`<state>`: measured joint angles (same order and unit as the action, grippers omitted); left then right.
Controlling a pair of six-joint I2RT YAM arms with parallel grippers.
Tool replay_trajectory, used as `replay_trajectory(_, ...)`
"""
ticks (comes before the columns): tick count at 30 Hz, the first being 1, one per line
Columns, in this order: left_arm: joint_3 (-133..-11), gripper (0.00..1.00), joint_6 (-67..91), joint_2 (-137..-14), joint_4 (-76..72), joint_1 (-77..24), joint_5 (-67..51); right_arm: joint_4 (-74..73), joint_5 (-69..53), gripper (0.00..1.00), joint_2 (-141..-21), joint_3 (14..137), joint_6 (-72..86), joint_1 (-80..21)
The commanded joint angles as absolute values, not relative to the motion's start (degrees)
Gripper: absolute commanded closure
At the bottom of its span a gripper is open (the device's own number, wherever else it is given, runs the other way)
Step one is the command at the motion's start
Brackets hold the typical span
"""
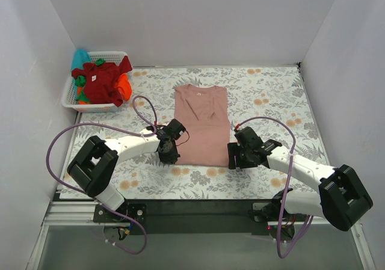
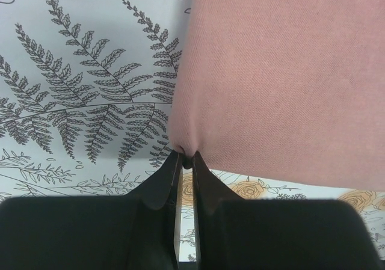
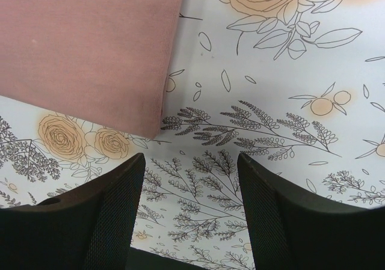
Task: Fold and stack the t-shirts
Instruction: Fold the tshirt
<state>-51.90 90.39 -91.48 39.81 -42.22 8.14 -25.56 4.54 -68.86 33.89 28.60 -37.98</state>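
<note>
A dusty-pink t-shirt [image 1: 201, 122] lies flat in the middle of the floral cloth, folded into a narrow strip with its collar at the far end. My left gripper [image 1: 169, 151] is shut on the near left corner of the pink t-shirt [image 2: 277, 71], pinching a bit of the hem between the fingertips [image 2: 195, 168]. My right gripper [image 1: 236, 157] stands open just off the near right corner of the pink t-shirt [image 3: 84, 47], with only cloth pattern between its fingers [image 3: 114, 204]. More t-shirts [image 1: 102, 80], dark red, orange and teal, sit piled in the basket.
A white slatted basket [image 1: 73, 101] stands at the far left corner, against the left wall. White walls close in the table on three sides. The floral table cloth [image 1: 271, 95] shows bare to the right of the shirt.
</note>
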Motion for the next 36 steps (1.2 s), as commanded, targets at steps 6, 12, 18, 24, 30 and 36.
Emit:
replay_trajectory(6,-47.1,1.0,92.6,-89.5,42.8,-43.8,8.0,-24.5,4.4,0.31,-68.5,36.0,29.6,-38.3)
replay_trajectory(12,-46.5,1.0,93.1,-89.1,42.5,-44.0,7.4,-24.0,2.5,0.36,-71.6,38.0,29.1,-38.3)
replay_trajectory(18,-46.6,1.0,92.4,-88.9,42.8,-44.0,7.2,-24.0,2.8,0.44,-71.9,39.6,29.7,-39.0)
replay_trajectory(24,-46.4,1.0,92.5,-88.2,42.8,-44.1,6.9,-24.2,2.5,0.48,-74.7,39.2,31.3,-40.4)
replay_trajectory(30,-45.3,1.0,92.7,-87.1,42.1,-44.1,6.3,-24.0,7.6,0.5,-78.0,39.6,33.1,-43.2)
replay_trajectory(36,-44.8,1.0,92.5,-86.5,41.7,-44.2,5.9,-24.2,8.1,0.5,-79.5,39.9,33.7,-43.7)
